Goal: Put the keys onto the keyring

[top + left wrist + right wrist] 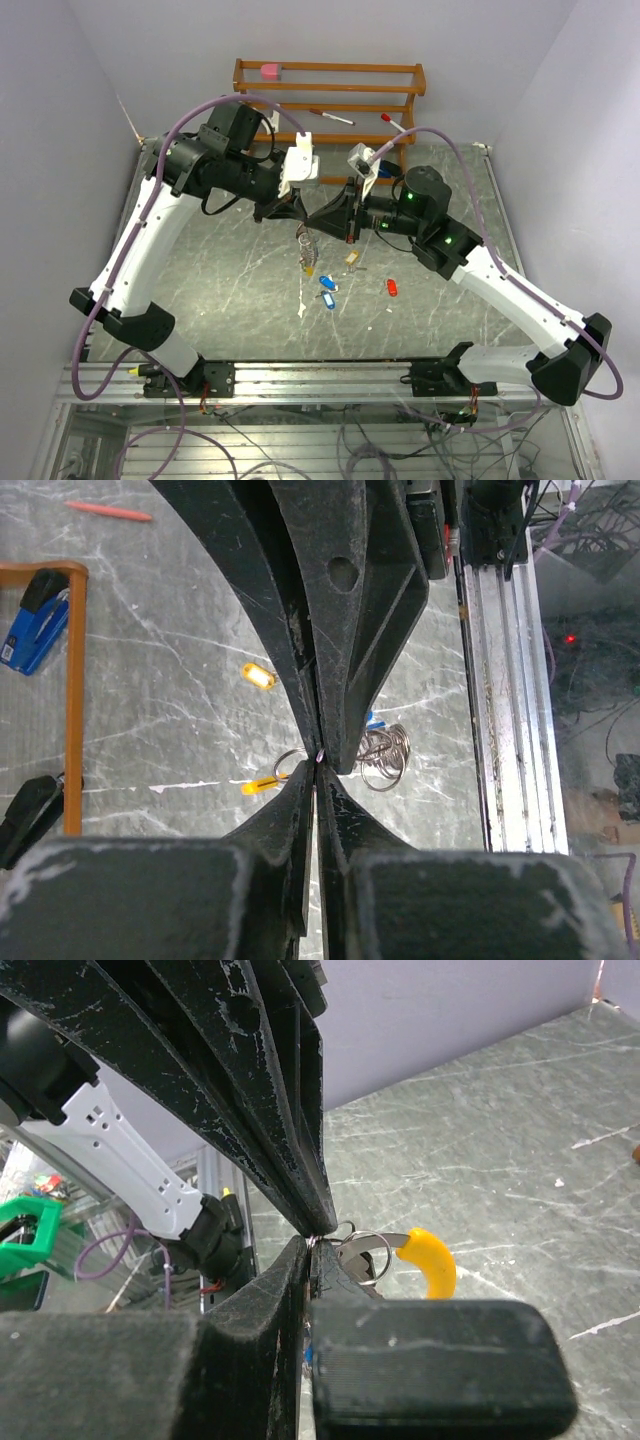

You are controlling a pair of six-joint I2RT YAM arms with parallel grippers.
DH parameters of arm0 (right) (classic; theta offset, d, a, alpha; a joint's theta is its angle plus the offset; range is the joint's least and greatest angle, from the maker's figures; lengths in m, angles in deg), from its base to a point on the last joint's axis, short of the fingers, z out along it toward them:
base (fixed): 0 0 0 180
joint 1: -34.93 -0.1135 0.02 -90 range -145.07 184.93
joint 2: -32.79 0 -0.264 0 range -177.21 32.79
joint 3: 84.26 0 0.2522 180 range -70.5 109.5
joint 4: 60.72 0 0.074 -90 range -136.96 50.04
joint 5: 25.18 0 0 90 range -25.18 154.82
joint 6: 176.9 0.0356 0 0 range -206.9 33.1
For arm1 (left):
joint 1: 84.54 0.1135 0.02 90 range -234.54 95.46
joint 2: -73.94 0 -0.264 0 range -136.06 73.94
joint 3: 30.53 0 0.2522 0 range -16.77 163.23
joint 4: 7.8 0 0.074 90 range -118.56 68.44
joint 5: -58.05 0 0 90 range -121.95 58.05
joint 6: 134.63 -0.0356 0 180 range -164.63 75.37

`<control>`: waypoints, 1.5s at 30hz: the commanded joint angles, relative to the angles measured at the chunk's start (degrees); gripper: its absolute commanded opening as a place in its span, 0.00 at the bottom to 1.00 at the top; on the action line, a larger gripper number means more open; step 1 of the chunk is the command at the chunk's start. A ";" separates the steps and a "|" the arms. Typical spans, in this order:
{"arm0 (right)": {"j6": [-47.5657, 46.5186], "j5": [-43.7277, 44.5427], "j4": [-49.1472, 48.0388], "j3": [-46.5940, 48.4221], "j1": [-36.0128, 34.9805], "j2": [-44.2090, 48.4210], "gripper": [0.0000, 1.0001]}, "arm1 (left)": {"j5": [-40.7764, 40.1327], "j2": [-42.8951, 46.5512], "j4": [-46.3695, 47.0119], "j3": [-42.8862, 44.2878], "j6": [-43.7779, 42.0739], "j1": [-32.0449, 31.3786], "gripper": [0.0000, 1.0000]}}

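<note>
Threading seems in hand: left end effector [312, 216] and right end effector [345, 214] clamp shut on the keyring [305, 243] mid-frame; loose keys [327, 288] below likely need fetching next.

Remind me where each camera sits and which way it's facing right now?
Top external: above and behind the bases, looking down on the table; both arms show, left gripper meeting right gripper.
Left wrist: on the left wrist, looking along its shut fingers toward the right gripper and the mounting rail.
Right wrist: on the right wrist, looking along its fingers toward the left gripper, wall behind.
Shared: both wrist views show the tips meeting beside metal rings.
</note>
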 commanded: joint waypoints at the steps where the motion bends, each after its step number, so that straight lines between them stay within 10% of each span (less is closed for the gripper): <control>1: -0.49 1.72 -2.48 -0.84 -0.25 2.85 0.00 | -1.11 2.59 6.27 -1.58 3.22 -0.34 0.14; 27: -5.04 7.01 -20.61 -6.03 -0.28 8.23 0.00 | 7.00 3.72 22.06 -1.98 15.90 -0.08 0.29; 45: -6.64 11.78 -21.06 -8.05 -0.27 13.32 0.00 | -6.49 7.38 31.38 -6.75 22.13 1.22 0.28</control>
